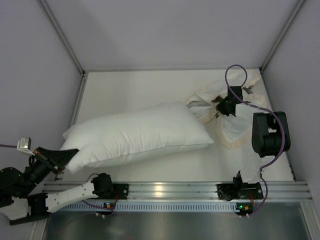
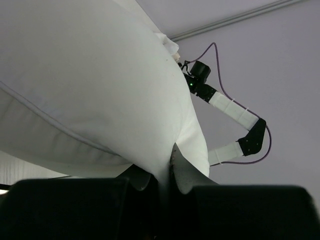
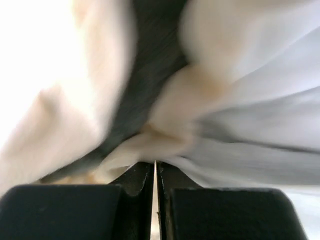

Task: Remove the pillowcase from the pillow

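While the left gripper (image 1: 69,152) clamps a corner of the plump white pillow (image 1: 135,135), the right gripper (image 3: 155,170), pinched shut on the cream-frilled grey-and-white fabric pillowcase (image 1: 232,132), could lose its thin hold mid-pull.

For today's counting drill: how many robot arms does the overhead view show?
2: left arm gripping the pillow, near left; right arm over the pillowcase, far right.

Your flat white table (image 1: 130,90), plump plain white pillow (image 1: 135,135) lying across it, crumpled cream-frilled pillowcase (image 1: 235,131) heaped far right.

White table (image 1: 130,90), plain grey walls (image 1: 165,30)
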{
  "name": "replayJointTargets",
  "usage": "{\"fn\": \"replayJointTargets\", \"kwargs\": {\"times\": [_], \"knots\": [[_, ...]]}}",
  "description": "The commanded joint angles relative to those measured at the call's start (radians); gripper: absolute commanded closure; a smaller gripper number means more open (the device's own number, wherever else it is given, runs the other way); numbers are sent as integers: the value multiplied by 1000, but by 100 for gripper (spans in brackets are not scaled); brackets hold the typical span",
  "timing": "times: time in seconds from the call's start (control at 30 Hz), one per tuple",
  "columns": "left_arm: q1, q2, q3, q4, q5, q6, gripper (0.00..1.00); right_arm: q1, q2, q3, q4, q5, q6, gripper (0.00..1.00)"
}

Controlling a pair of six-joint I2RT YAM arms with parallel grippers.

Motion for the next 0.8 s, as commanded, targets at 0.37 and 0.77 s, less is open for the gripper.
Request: {"fn": "replayJointTargets", "kwargs": {"times": [0.37,0.77], "knots": [[-8,-3,-49,-53,6,-30,100,196,-486,-71,-196,-37,-234,45],[-8,-5,-34,-44,24,-27,100,258,-964,-320,-334,-302,-263,1]]}}
